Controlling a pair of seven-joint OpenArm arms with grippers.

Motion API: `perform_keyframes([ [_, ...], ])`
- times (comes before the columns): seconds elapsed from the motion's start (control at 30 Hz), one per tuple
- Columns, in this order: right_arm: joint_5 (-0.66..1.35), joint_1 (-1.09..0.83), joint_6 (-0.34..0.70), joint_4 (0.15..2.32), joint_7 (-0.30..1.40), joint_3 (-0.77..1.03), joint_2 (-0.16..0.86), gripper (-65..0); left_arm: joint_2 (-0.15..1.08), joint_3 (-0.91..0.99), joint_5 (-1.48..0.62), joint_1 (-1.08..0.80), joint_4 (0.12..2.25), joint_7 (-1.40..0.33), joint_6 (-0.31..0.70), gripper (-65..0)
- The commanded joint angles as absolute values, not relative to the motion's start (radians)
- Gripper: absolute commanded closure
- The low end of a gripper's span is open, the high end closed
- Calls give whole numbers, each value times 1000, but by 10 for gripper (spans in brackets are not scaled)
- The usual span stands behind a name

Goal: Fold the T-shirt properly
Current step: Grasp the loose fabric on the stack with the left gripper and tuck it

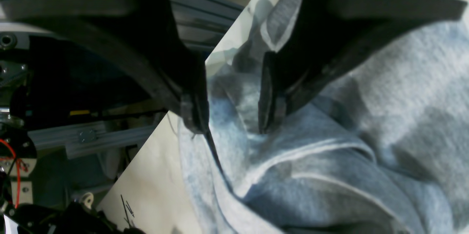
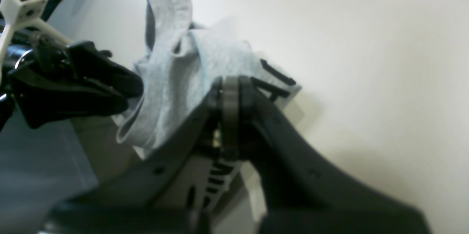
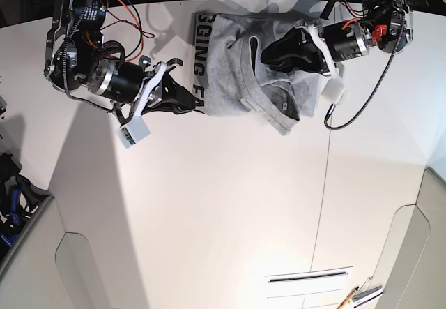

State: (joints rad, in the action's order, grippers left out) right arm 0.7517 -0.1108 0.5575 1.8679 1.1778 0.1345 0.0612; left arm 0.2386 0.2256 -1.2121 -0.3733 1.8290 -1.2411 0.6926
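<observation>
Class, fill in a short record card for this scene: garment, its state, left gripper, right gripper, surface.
garment: grey T-shirt with black lettering
state: bunched and partly folded, not flat
left gripper: jaws apart over rumpled cloth, nothing clamped
right gripper: shut on the T-shirt's lettered edge
surface: white table

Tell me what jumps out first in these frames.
The grey T-shirt lies crumpled at the table's far edge, with black lettering along its left side in the base view. Both arms meet at it: the right claw is shut on its lettered edge, while the left claw is open over the bunched folds. Red wires on the right arm also catch the eye.
</observation>
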Motion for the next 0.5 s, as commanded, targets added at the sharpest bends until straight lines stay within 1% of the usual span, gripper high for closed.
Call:
perform_keyframes([
  [0.0,774,-100,566,1885,1152,135,64,0,256,228,-1238,-364,1847,-1228,698,-269],
  [0.23,769,-100,566,1885,1152,135,64,0,309,228,-1237,-295,1847,-1228,698,-269],
  [0.37,767,-100,566,1885,1152,135,64,0,322,228,-1246,-297,1847,-1256,698,-269],
  [0.47,767,-100,566,1885,1152,135,64,0,328,228,-1335,-317,1847,-1300,698,-269],
])
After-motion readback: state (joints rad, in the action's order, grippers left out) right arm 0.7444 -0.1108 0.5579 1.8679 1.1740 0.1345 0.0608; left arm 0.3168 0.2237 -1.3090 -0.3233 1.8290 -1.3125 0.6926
